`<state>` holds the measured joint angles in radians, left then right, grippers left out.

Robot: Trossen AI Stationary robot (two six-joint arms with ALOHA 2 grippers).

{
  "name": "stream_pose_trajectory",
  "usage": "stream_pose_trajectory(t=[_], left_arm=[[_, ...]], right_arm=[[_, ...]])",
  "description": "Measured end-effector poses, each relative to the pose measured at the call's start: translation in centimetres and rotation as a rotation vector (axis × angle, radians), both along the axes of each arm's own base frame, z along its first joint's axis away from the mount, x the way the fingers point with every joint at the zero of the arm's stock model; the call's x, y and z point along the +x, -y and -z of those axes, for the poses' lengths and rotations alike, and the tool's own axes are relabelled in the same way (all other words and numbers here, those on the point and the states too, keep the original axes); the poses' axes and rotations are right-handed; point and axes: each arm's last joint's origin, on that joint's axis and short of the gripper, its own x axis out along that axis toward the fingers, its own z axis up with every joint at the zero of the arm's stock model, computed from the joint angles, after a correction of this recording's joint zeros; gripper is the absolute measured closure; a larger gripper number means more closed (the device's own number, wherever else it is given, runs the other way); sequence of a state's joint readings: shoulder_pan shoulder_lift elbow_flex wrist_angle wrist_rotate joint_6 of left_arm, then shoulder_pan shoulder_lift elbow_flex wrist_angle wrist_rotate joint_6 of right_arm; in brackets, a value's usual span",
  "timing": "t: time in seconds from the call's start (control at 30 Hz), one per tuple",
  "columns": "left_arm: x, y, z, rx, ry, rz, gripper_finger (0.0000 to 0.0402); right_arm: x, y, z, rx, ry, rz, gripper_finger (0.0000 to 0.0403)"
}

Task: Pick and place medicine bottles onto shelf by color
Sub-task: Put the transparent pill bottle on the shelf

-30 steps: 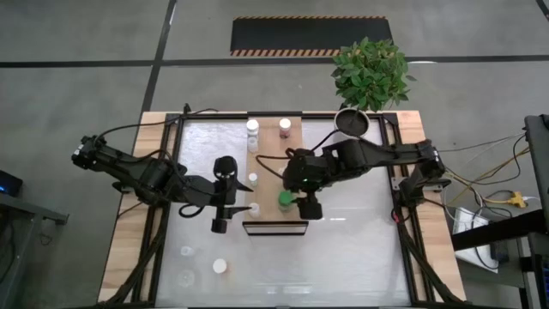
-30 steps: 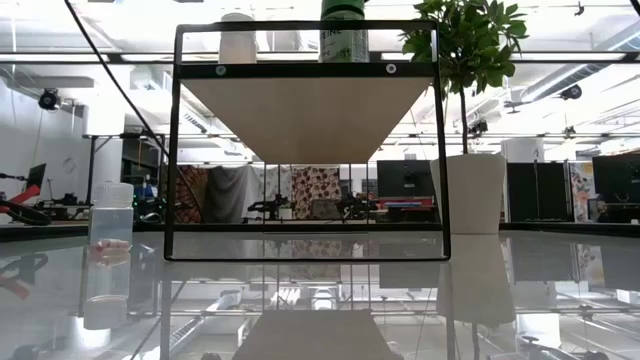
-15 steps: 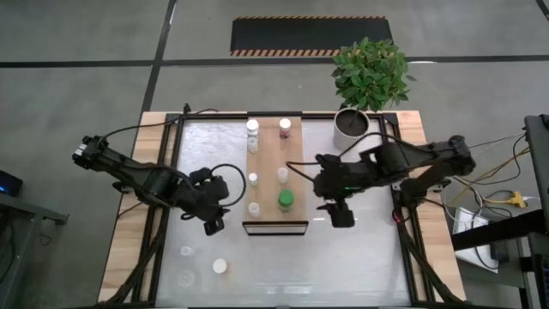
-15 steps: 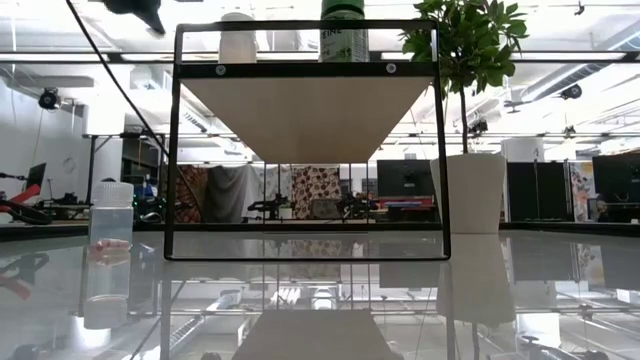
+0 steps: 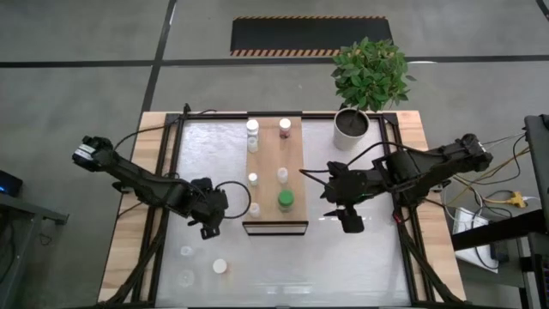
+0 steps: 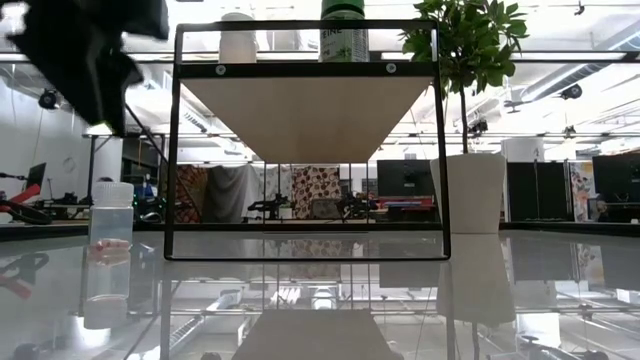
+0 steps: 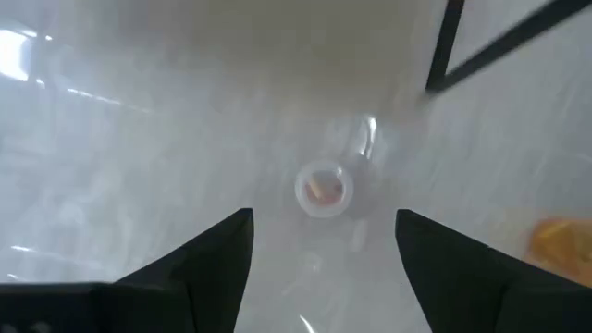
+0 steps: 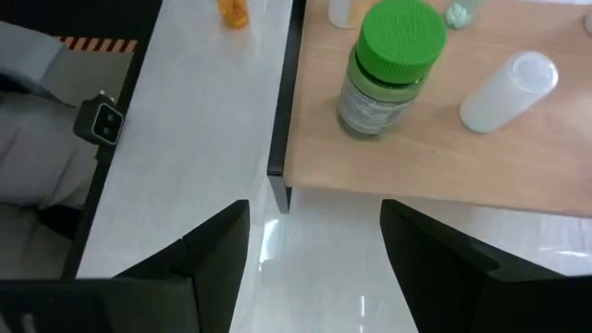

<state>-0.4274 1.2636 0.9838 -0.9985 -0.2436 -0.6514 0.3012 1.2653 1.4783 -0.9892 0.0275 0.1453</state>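
Note:
The shelf is a light-wood plank in a black frame at the table's middle. On it stand a green-capped bottle, a maroon one and several white ones. My left gripper is open, left of the shelf's near end, above a clear bottle that stands on the table. My right gripper is open, right of the shelf's near end and apart from the green-capped bottle. Three more small bottles stand near the table's near left corner.
A potted plant stands at the far right of the table. The shelf's black frame rises above the tabletop. In the low view a clear bottle stands left of the frame, with my left gripper above it.
My right gripper has drawn back from the green-capped bottle toward the table's right edge; the bottle has stayed upright on the shelf. My left gripper has moved from beside the shelf toward the table's left and near edges and has come down into the low view.

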Motion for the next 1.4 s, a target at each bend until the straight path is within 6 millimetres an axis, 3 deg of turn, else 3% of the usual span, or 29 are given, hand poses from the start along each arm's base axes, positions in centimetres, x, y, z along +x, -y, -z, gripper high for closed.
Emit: stream_pose_trajectory(t=[0.3, 0.63, 0.97, 1.23, 1.4], left_arm=[[-0.1, 0.0, 4.9, -0.023, 0.047, 0.008, 0.0155], [0.1, 0.1, 6.8, -0.022, 0.058, 0.011, 0.0178], [0.3, 0.1, 6.8, -0.015, 0.058, 0.027, 0.0284], [0.8, 0.4, 5.2, -0.041, 0.102, 0.029, 0.0287], [1.2, 0.6, 1.9, -0.06, 0.069, 0.017, 0.0279]], right_arm=[[-0.1, 0.0, 0.7, 0.008, 0.002, 0.009, 0.017], [0.0, 0.0, 0.7, 0.003, 0.008, 0.001, 0.017], [0.0, 0.0, 0.7, 0.003, 0.008, 0.002, 0.017], [0.0, 0.0, 0.7, 0.002, 0.008, 0.001, 0.017], [0.0, 0.0, 0.7, -0.005, 0.009, -0.008, 0.017]])
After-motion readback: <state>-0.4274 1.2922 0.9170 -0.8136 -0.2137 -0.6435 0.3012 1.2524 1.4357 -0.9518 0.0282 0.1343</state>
